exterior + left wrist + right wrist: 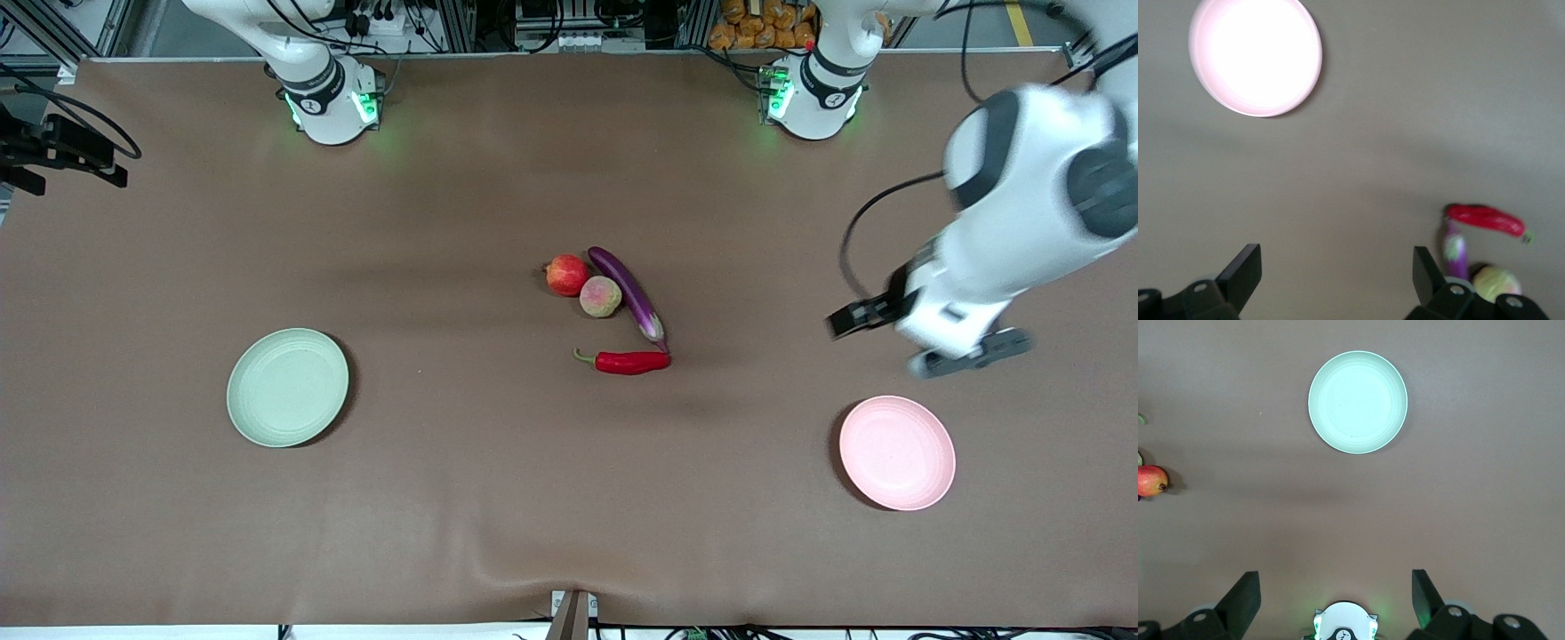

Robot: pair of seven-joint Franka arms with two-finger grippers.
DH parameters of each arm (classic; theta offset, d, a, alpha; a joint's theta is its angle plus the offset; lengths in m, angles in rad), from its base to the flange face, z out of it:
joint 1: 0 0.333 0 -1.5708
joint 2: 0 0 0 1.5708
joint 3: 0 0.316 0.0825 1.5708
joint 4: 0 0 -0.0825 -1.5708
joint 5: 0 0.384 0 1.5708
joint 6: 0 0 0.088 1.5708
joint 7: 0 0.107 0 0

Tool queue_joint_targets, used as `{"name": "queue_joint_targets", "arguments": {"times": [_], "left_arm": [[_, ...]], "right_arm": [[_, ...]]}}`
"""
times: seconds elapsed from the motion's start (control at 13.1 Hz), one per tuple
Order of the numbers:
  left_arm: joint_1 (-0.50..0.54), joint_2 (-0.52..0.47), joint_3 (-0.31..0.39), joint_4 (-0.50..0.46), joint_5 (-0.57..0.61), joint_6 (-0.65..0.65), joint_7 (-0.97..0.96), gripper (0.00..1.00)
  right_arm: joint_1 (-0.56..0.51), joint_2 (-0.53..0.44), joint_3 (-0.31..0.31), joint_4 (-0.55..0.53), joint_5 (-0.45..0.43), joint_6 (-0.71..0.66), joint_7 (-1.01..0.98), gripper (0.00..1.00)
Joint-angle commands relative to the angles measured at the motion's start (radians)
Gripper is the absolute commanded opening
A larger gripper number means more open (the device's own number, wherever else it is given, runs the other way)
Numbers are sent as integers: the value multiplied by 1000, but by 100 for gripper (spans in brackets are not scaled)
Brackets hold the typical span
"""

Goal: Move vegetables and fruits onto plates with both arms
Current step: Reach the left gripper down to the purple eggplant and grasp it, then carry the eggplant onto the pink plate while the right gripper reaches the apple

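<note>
Left wrist view shows the eggplant (1454, 251) and peach (1497, 282) partly cut off by the left gripper (1337, 275), spread wide and empty over bare table near the pink plate (1255, 57). The right gripper (1335, 595), likewise spread and empty, hangs high over the table, its own base in view; the pomegranate (1151, 481) lies at that view's edge.

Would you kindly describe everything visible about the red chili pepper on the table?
The red chili pepper is short, glossy and smooth, with a curled green stem at the end toward the right arm's side. It lies flat on the brown table near the middle, nearest the front camera of the four produce items. Its tip sits right by the eggplant's lower end; whether they touch cannot be told. No gripper holds it, and it is on neither plate.
</note>
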Motion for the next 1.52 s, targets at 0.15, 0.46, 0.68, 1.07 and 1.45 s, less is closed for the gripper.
{"name": "queue_joint_targets", "arguments": {"times": [0.15, 0.46, 0.68, 1.07, 1.45], "left_arm": [[-162, 95, -6, -72, 2, 178, -352, 100], [-259, 115, -8, -259, 5, 395, -492, 100], [-326, 173, -8, -273, 3, 449, -572, 99], [-389, 285, -6, -276, 7, 575, -685, 90], [-420, 340, -6, -279, 10, 604, -723, 45]], "right_arm": [[-22, -8, 14, -6, 19, -9, 3, 100], [-23, -8, 14, -7, 19, -9, 5, 100], [-23, -8, 14, -9, 19, -12, 5, 100], [-31, 10, 14, -7, 19, -23, 3, 100], [-34, 122, 14, 16, -10, -27, -7, 100]]}}
